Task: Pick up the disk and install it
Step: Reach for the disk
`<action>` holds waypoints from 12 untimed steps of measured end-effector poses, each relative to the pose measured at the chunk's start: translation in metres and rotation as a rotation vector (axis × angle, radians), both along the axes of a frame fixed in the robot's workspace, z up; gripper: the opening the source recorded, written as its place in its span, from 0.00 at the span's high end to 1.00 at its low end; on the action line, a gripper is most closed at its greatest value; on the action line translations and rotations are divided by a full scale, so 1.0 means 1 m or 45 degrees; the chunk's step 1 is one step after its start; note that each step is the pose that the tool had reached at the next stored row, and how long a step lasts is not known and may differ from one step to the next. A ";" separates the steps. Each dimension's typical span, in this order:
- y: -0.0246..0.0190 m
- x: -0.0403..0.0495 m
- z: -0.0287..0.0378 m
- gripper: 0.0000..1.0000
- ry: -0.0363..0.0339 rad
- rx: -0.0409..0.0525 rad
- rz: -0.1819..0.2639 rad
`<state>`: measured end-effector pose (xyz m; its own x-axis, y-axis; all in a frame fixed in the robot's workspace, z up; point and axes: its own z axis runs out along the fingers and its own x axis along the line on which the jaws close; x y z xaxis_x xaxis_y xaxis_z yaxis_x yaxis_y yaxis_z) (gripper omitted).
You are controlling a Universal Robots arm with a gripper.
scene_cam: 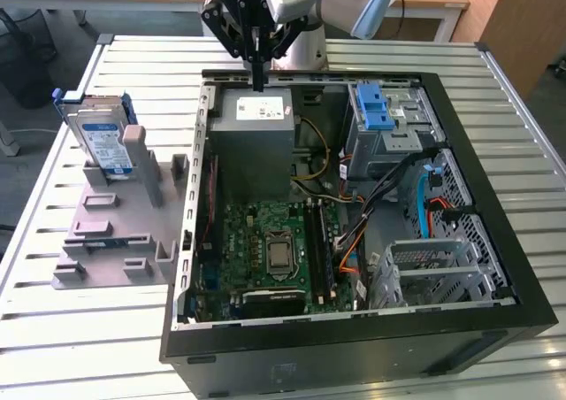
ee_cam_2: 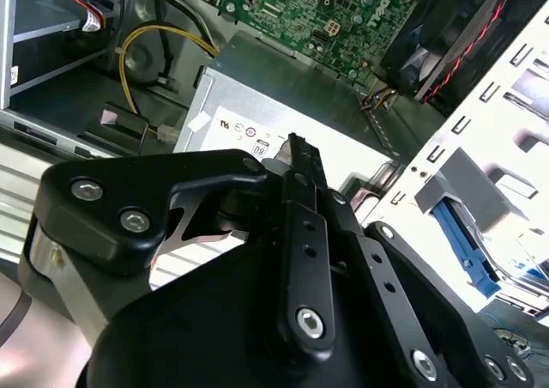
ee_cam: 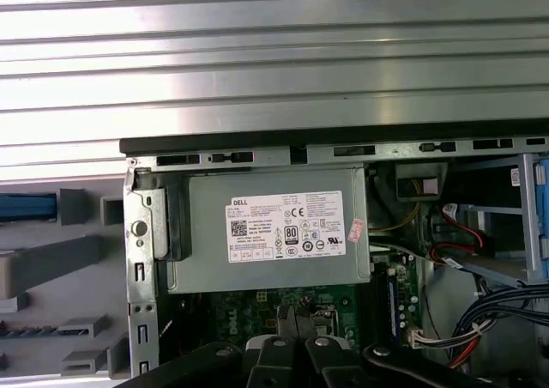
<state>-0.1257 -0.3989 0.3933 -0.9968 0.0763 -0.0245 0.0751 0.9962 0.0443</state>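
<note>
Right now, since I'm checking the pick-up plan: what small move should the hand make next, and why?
Probably shift the hand toward the exterior view's left: it hangs empty over the power supply, while the disk stands on edge in the grey holder outside the case.

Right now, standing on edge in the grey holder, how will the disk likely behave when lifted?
The disk looks like a rigid metal slab, so it should stay stiff and probably feel heavy for its size. Standing on edge in the grey holder, it might tilt if pushed sideways. Its smooth faces may be slippery.
</note>
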 end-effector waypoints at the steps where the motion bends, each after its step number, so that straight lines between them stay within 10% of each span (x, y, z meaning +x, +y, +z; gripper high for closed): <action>1: 0.0000 -0.0008 0.0000 0.89 0.0000 0.000 0.000; 12: 0.0028 -0.0143 -0.0001 0.89 0.0000 0.000 0.000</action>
<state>-0.1400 -0.3962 0.3932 -0.9968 0.0763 -0.0245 0.0751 0.9962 0.0443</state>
